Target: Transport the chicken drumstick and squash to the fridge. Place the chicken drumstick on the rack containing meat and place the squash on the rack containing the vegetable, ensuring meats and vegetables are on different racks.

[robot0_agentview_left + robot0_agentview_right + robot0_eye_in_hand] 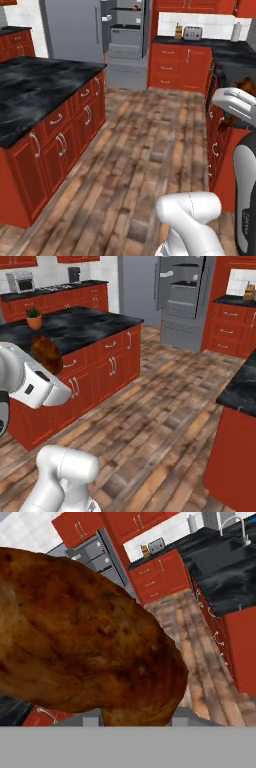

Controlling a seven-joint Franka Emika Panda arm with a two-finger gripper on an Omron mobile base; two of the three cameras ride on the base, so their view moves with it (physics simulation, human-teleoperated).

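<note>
Jaws clamped on the chicken drumstick [85,642], carried w/ the fridge [182,296] far off across the floor. Risk: lumpy meat may slip during the drive. The island [75,331] sits near the path, so a bump is poss.

1. Light is even and bright, with no clear source and no hard shadows.
2. The black island tabletop [35,85] carries pale, cloudy sheen rather than glare.
3. The floor [145,150] planks look soft and smeared.
4. In the hand view the chicken drumstick [80,637] sits very close, coarse and blurry.
</note>
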